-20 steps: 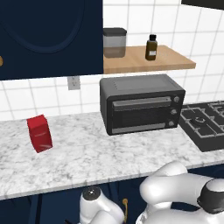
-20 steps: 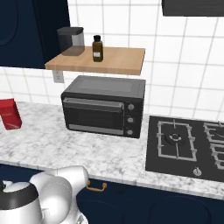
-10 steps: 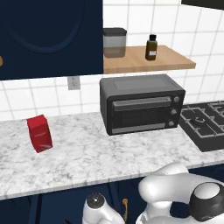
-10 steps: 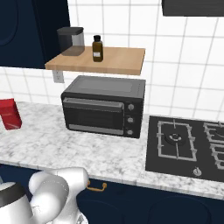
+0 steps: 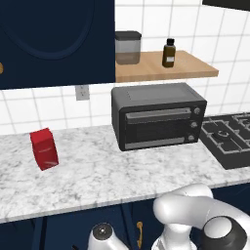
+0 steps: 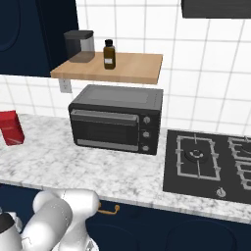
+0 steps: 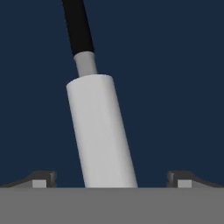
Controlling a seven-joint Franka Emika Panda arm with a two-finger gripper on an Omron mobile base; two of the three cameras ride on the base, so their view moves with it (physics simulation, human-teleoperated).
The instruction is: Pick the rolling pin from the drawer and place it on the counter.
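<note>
The arm is bent low in front of the dark blue cabinets, below the edge of the long white-and-grey marbled stone surface (image 5: 97, 180), so the work is happening down at drawer level. From the camera on the hand, the slim pale-white rolling pin (image 7: 101, 133) with its small black handle at the far end lies against a flat dark blue background, which I take to be the inside of the drawer. It runs away from the hand, leaning slightly to one side, and its near part sits right in the gap of the pincer (image 7: 111, 181).

The two dark fingertips (image 7: 41, 178) stand wide apart, one on each side of the pin with blue showing between each tip and the white cylinder. So the pincer is spread and holds nothing; it is lined up around the pin but has not closed.

As I judge it, the task is at its early stage. The reach into the drawer looks done, and the hand is placed for the grasp. Closing on the pin, lifting it out and setting it down are all left to do.

Up on the marbled surface there is plenty of free room between the small red box (image 5: 44, 148) and the black toaster oven (image 5: 158, 115), and also in front of the oven. The black gas hob (image 6: 211, 162) takes up the far right end. The wooden wall shelf (image 6: 127, 68) above, with its brown bottle (image 6: 109, 54) and grey canister (image 6: 79, 45), is not the target.
</note>
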